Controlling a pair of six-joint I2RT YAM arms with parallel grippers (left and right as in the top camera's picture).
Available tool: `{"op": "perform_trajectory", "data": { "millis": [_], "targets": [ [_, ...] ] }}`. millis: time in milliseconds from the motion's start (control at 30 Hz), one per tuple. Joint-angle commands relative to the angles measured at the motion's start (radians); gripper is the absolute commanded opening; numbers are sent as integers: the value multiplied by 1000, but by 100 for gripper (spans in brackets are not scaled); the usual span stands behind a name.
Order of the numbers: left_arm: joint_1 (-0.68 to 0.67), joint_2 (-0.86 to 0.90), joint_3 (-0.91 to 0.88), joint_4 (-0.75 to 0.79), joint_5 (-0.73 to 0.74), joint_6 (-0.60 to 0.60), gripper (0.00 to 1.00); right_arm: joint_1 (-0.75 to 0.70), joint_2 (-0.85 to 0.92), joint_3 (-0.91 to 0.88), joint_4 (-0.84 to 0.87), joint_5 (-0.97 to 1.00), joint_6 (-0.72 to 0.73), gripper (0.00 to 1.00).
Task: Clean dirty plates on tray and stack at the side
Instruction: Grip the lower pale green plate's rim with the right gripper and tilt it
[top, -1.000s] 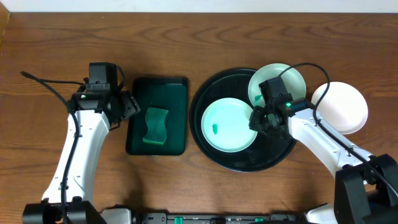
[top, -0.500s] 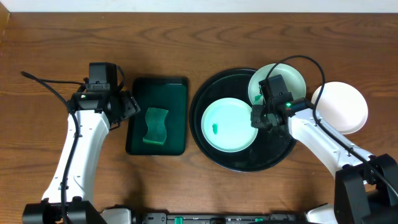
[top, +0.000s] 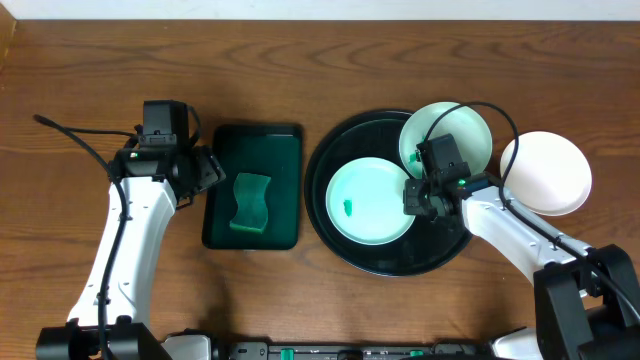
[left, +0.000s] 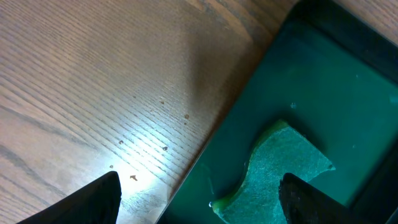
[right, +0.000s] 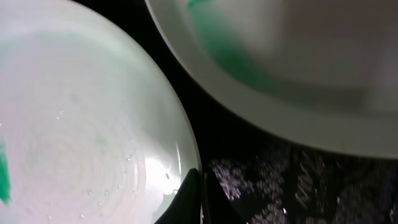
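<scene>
Closing fast, the right pincer has brought its jaws from part-open to fully together, and it has nudged in to the right edge of the centre plate. On the wrist view the dark tips meet right at that plate's rim. Whether the thin rim is actually pinched between them, I cannot tell.

That centre plate, pale mint, lies flat in the black tray with a green smudge left of its middle, so it looks uncleaned. A second plate sits at the tray's upper right, propped on the rim, with green showing inside it too.

Off the tray, a white plate rests on the worktop at the right, just beside the tray. It shows no mark from above, so I read it as the one finished and set aside.

Over on the left, the left pincer hangs with jaws spread wide and empty, at the edge of the green tray. The sponge lies in that tray, untouched.

My call: roughly a third done. Two dirty plates are left to wipe, and the stack at the side so far has a single plate.
</scene>
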Motion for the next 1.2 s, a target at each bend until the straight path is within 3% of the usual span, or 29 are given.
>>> {"op": "perform_trajectory", "data": {
  "millis": [0, 367, 600, 1033, 1167],
  "targets": [
    [2, -2, 13, -3, -13, -1, 82, 3, -10, -6, 23, 20, -5, 1],
    [2, -2, 13, -3, -13, -1, 82, 3, -10, -6, 21, 58, -5, 2],
    [2, -2, 13, -3, -13, -1, 82, 3, -10, -9, 10, 37, -5, 23],
    [2, -2, 13, -3, -13, -1, 82, 3, -10, -32, 14, 37, -5, 9],
    [2, -2, 13, -3, -13, -1, 82, 3, -10, -32, 14, 37, -5, 9]
  ]
}}
